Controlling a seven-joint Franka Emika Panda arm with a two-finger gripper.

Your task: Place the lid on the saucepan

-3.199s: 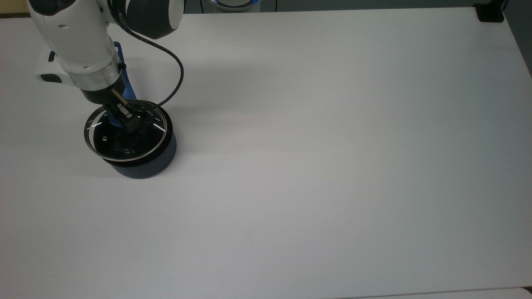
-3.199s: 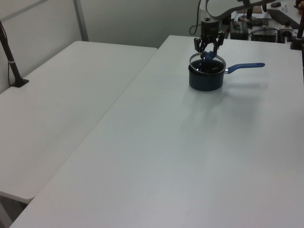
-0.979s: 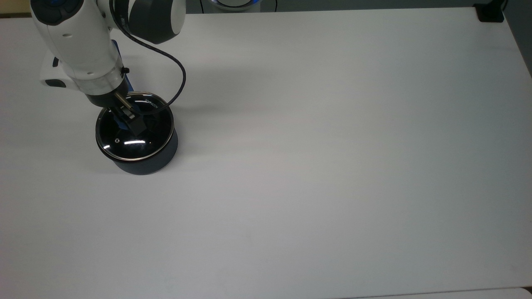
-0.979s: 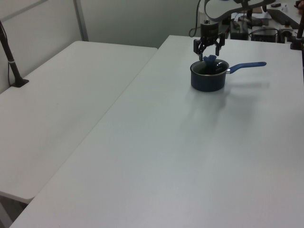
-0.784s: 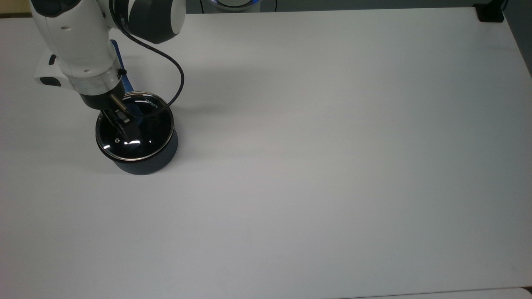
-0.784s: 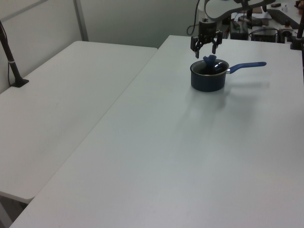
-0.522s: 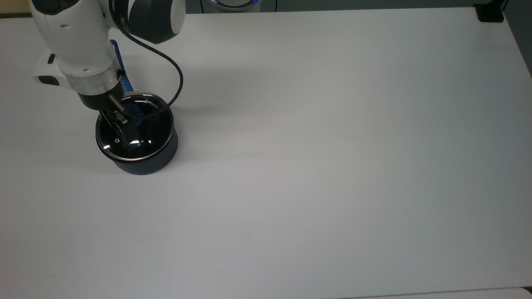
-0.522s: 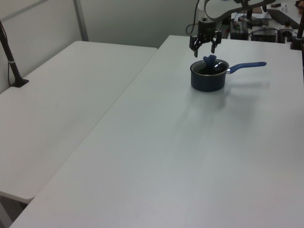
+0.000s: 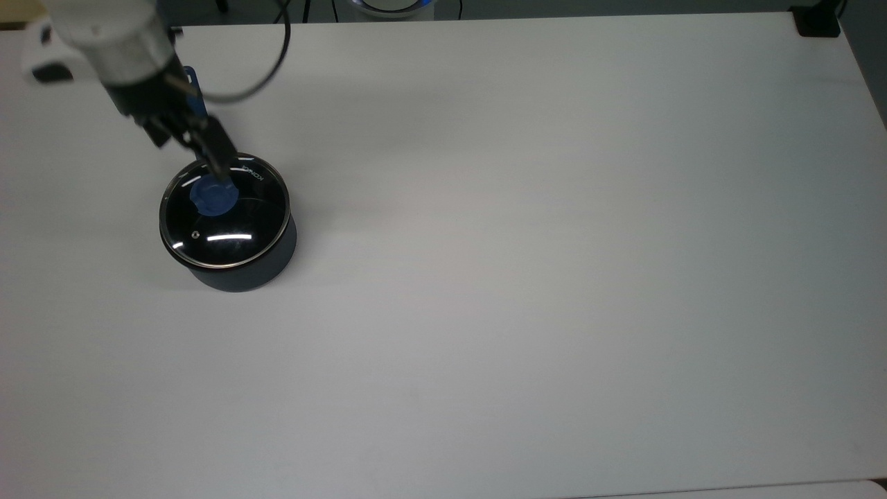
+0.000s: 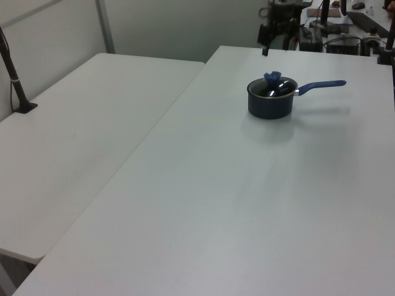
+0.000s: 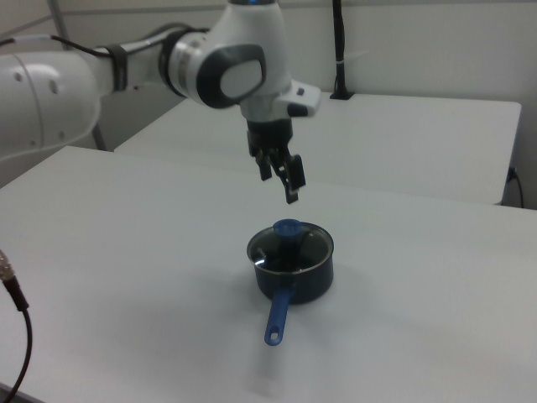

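So the lid (image 9: 225,216) is sitting flat on the saucepan (image 9: 267,260), metal rim lining up with the pot's edge all the way round, blue knob (image 9: 213,198) sticking up in the middle. The little steam vent is showing as a bright dot on the glass in the top view. The pan is standing on the white bench (image 9: 520,277), near the top view's left edge, and its long blue handle (image 11: 278,317) is pointing toward the camera in the right view and off to the left view's right.

The gripper (image 11: 284,180) is hanging in the air above the pan, clear of the knob and not touching anything. In the right view the fingers (image 11: 294,178) are sitting a bit apart, holding nothing. In the top view the gripper is overlapping the far rim of the lid, with the white arm (image 11: 126,71) coming in from the top view's upper left corner. A black cable (image 9: 277,48) is looping off the wrist.
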